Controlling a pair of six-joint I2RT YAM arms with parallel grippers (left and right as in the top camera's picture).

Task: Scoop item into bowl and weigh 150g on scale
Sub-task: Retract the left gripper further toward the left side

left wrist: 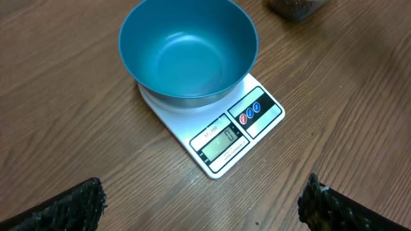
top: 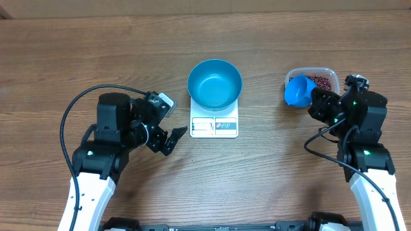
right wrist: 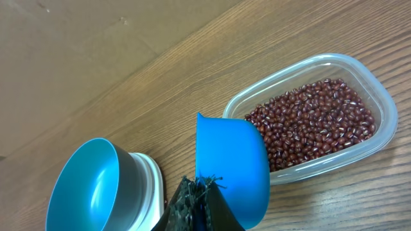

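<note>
On scale: bowl upright, display end toward robot | right claw clenched on scoop | left claw released

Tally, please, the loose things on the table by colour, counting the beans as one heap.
Blue: 2, the bowl and the scoop
White: 1, the scale
Clear: 1, the tub
Red-brown: 1, the beans
Total: 5
</note>
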